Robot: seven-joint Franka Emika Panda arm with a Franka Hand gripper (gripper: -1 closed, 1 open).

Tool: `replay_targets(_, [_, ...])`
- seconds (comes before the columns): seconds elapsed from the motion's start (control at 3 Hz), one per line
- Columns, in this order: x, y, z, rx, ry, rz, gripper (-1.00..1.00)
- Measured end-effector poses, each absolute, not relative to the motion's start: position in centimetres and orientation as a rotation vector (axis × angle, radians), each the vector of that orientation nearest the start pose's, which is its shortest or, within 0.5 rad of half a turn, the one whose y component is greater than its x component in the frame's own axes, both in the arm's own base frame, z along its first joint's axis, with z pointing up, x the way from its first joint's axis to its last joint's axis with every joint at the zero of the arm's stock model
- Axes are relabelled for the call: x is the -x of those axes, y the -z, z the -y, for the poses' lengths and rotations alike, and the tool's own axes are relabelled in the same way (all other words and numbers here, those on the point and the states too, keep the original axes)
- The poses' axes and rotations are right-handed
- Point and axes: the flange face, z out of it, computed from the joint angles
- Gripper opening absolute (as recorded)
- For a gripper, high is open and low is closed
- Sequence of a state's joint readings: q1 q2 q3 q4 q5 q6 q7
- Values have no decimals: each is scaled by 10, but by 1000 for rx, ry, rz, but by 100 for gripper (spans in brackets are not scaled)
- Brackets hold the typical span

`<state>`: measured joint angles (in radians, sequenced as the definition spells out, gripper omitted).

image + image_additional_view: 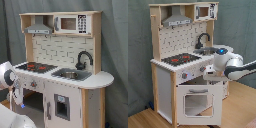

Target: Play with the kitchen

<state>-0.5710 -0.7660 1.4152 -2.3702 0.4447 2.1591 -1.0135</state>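
In the second exterior view the kitchen (183, 65) stands mid-frame with its hob (178, 59) left of the sink (204, 50), while the gripper (210, 76), grip state impossible to tell, hangs by the front edge, probably to reach the oven door (195, 102).

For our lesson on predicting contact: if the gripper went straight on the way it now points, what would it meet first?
Probably the oven door of the kitchen. In the second exterior view the gripper points down towards the door's top edge, though depth is unclear.
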Motion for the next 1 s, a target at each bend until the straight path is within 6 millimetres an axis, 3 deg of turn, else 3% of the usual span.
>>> replay_targets(0.33, [-305, -343, -373, 2504, 8, 2449, 100])
replay_targets(0.67, [-306, -341, -374, 2498, 15, 2446, -100])
replay_targets(1.0, [-312, -328, -377, 2475, 55, 2422, -100])
